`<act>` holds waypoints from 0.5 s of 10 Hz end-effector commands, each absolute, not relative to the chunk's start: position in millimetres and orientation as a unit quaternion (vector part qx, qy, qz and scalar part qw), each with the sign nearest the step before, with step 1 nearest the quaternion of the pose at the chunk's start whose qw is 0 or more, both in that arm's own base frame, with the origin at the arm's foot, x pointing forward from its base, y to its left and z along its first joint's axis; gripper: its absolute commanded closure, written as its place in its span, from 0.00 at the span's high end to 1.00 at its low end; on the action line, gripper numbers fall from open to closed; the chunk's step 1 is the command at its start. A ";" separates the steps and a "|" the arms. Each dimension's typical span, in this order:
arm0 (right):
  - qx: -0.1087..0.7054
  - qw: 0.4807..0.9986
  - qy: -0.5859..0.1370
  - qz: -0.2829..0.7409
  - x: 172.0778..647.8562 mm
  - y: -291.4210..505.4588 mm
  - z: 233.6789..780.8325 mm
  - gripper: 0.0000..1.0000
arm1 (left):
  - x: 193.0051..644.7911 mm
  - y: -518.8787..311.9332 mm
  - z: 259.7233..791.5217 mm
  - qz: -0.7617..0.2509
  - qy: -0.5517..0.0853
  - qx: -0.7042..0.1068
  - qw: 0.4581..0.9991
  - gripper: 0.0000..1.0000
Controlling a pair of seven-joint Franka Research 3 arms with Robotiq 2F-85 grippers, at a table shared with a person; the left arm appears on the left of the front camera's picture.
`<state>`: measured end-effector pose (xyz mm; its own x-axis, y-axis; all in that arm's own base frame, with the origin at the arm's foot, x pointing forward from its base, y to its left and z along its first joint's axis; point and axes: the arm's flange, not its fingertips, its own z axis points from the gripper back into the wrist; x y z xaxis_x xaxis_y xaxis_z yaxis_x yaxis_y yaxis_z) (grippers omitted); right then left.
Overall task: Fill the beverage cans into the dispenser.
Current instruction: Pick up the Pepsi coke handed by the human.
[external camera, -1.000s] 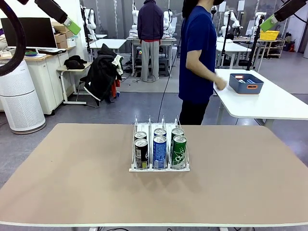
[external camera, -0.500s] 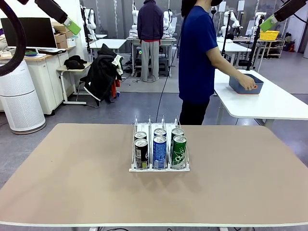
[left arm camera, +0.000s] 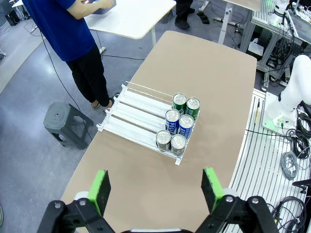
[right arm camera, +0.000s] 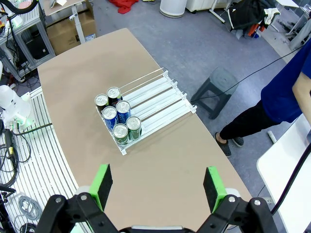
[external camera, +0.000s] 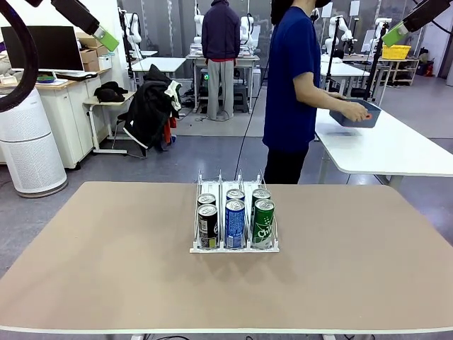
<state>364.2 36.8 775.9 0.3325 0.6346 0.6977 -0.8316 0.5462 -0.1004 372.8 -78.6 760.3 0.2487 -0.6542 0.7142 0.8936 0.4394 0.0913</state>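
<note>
Six upright cans (external camera: 234, 223) sit in the dispenser (left arm camera: 131, 112), lanes running front-to-back.

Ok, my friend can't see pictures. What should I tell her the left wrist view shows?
Six drink cans stand in pairs, green, blue and dark, at one end of a clear three-lane dispenser on a tan table. The left pincer hangs open high over the table, and a person in a blue shirt stands past the table.
</note>
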 end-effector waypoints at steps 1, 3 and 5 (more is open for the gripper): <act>0.139 0.804 -0.355 0.455 363.6 36.7 775.8 1.00 | 372.8 -77.7 759.7 -0.501 -0.352 -0.172 0.772 1.00; 0.139 0.804 -0.355 0.455 363.6 36.7 775.8 1.00 | 372.8 -77.7 759.7 -0.501 -0.352 -0.172 0.772 1.00; 0.139 0.804 -0.355 0.455 363.6 36.7 775.8 1.00 | 372.8 -77.7 759.7 -0.501 -0.352 -0.172 0.772 1.00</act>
